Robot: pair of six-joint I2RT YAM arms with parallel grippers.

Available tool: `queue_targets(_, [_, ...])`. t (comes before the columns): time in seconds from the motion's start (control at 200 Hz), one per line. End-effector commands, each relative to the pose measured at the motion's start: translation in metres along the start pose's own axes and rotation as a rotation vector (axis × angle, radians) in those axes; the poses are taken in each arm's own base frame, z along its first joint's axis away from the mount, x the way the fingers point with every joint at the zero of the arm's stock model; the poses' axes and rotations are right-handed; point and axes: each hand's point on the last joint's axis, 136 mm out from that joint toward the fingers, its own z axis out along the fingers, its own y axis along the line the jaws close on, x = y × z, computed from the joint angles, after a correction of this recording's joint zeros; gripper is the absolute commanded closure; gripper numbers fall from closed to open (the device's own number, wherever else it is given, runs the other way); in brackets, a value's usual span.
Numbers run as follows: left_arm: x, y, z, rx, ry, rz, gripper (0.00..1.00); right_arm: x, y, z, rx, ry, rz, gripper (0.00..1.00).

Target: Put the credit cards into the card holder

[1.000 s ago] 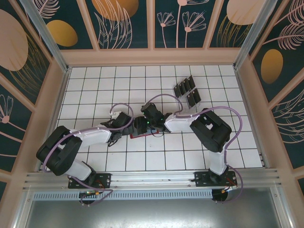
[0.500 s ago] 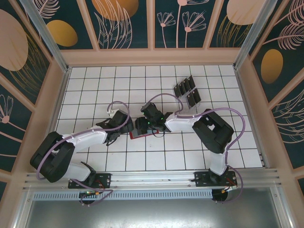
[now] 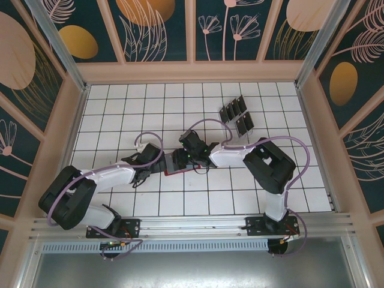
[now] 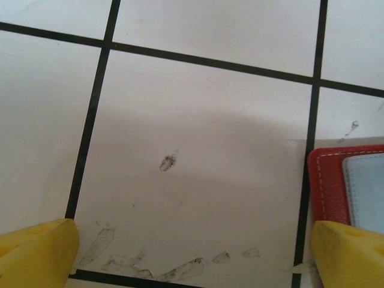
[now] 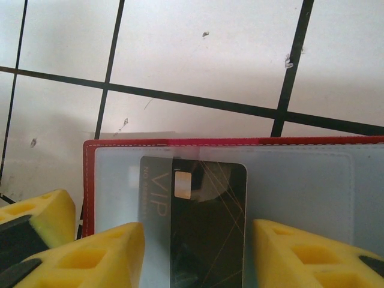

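The right fingers (image 5: 102, 252) straddled a credit card (image 5: 204, 204) at the card holder (image 5: 240, 143) and probably needed a slow, straight push, while the left fingers (image 4: 36, 252) were spread wide.

surface: white tiled table (image 3: 120, 114) | on it: red card holder (image 5: 240, 142) (open), card rack (image 3: 237, 115)

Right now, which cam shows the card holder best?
Right wrist: card holder open, red rim, clear sleeve, with a black card. Left wrist gives one red corner; top external a red sliver beside the right gripper.
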Motion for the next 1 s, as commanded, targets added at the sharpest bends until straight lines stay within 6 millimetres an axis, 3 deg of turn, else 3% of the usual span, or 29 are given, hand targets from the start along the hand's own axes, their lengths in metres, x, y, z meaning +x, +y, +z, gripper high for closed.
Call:
queue_targets(0.0, [0.010,0.006,0.005,-0.018,0.027,-0.006,0.02,-0.004,-0.001,-0.009,0.003,-0.021,0.005,0.49])
queue_targets(0.365, [0.013,0.008,0.009,-0.024,0.030,-0.002,0.01,-0.012,0.007,-0.021,-0.005,-0.050,-0.002,0.49])
queue_targets(0.996, [0.016,0.009,0.011,-0.022,0.033,-0.001,0.02,-0.002,0.005,-0.002,-0.001,-0.005,-0.002,0.53])
